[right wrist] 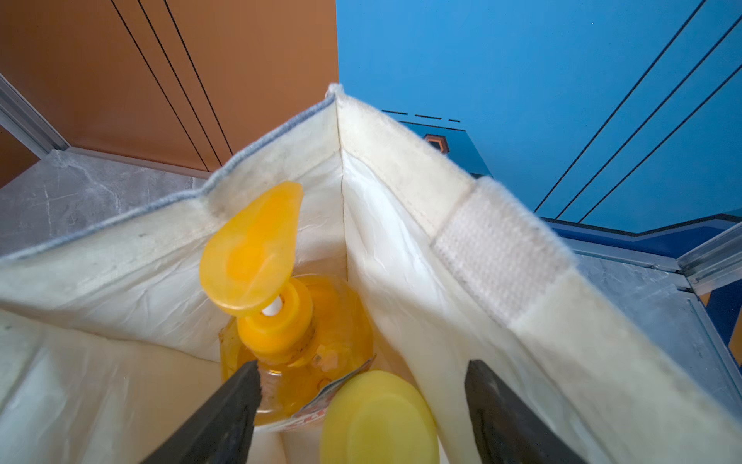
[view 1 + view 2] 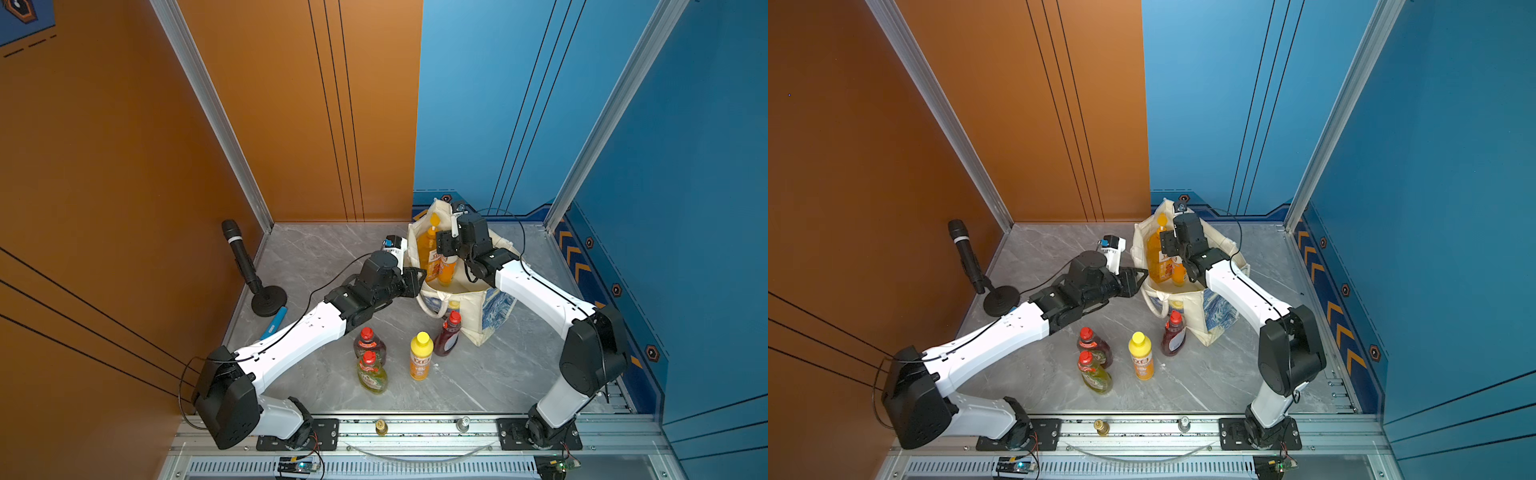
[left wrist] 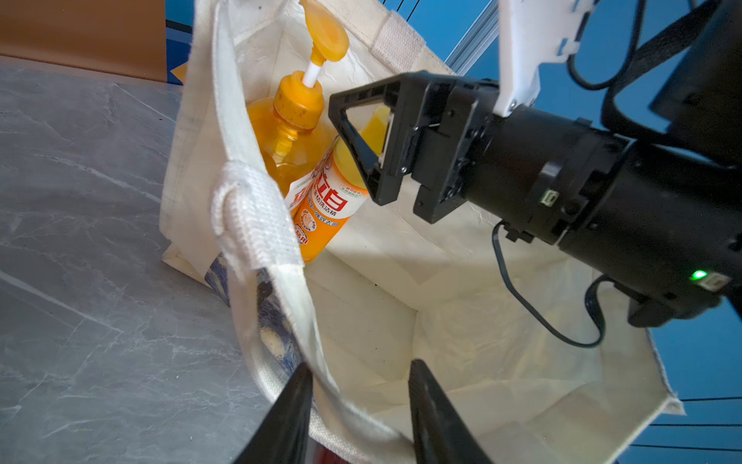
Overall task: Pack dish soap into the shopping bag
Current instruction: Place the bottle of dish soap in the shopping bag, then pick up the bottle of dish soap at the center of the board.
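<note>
Grey marble tabletop (image 2: 324, 257): your shopping bag (image 2: 467, 309) stands near its far edge. Your left gripper (image 3: 359, 365) sits part open astride the bag's rim, seemingly to prop the mouth wide. Your right gripper (image 1: 361, 363) is inside, jaws spread clear, holding nothing. Two dish soaps are packed: the pump bottle (image 3: 289, 132), with the yellow-capped bottle (image 3: 325, 217) leaning against it. Four wait mid-tabletop: two dark red bottles (image 2: 369, 343) (image 2: 449, 334), one orange bottle (image 2: 421, 357) and one yellow-green bottle (image 2: 372, 374).

The right arm (image 2: 536, 291) hides the top of the smaller orange bottle (image 2: 447, 271) in the shopping bag (image 2: 471, 318).
</note>
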`<state>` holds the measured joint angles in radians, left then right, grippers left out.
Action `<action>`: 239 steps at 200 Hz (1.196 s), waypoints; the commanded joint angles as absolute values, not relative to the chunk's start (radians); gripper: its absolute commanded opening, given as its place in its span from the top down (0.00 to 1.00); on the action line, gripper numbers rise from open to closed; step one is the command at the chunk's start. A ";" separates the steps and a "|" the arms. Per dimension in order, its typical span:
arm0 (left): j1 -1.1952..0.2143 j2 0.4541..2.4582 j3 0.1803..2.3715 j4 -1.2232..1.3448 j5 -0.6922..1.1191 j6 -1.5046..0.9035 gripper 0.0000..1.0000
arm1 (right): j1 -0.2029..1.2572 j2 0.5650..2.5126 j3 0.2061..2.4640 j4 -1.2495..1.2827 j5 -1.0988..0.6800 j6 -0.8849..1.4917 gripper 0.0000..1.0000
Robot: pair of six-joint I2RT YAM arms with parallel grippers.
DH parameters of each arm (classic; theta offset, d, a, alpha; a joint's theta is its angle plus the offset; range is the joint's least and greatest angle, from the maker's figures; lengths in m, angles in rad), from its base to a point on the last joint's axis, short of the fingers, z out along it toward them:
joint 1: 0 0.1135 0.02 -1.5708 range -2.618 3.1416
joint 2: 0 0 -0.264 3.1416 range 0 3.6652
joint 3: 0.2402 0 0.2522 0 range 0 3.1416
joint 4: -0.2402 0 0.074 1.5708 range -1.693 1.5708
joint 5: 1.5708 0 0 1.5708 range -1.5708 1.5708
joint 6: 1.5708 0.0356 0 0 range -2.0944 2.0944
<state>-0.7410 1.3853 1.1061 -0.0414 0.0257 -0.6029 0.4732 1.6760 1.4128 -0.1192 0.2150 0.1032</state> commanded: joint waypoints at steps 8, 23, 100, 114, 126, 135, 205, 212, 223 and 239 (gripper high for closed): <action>-0.754 1.374 1.089 -0.050 0.014 -0.605 0.59 | 0.480 1.617 1.464 -0.175 0.240 0.112 0.15; -0.755 1.373 1.090 -0.049 0.014 -0.605 0.58 | 0.480 1.604 1.483 -0.208 0.227 0.125 0.14; -0.752 1.335 1.088 -0.062 0.008 -0.590 0.24 | 0.485 1.436 1.526 -0.330 0.135 0.187 0.00; -0.750 1.316 1.083 -0.069 0.004 -0.583 0.16 | 0.492 1.405 1.525 -0.366 0.129 0.193 0.00; -0.749 1.296 1.078 -0.076 0.000 -0.577 0.09 | 0.505 1.378 1.520 -0.393 0.137 0.193 0.00; -0.747 1.280 1.074 -0.082 -0.002 -0.568 0.05 | 0.519 1.357 1.517 -0.414 0.148 0.193 0.00; -0.733 1.082 0.950 -0.094 -0.093 -0.486 0.02 | 0.809 1.206 1.474 -0.608 0.411 0.160 0.00; -0.730 1.059 0.932 -0.092 -0.113 -0.478 0.02 | 0.850 1.198 1.472 -0.637 0.443 0.164 0.00; -0.723 1.020 0.898 -0.090 -0.154 -0.470 0.02 | 0.917 1.189 1.468 -0.678 0.495 0.176 0.00; -0.706 0.964 0.851 -0.087 -0.204 -0.463 0.02 | 1.014 1.181 1.463 -0.743 0.554 0.207 0.00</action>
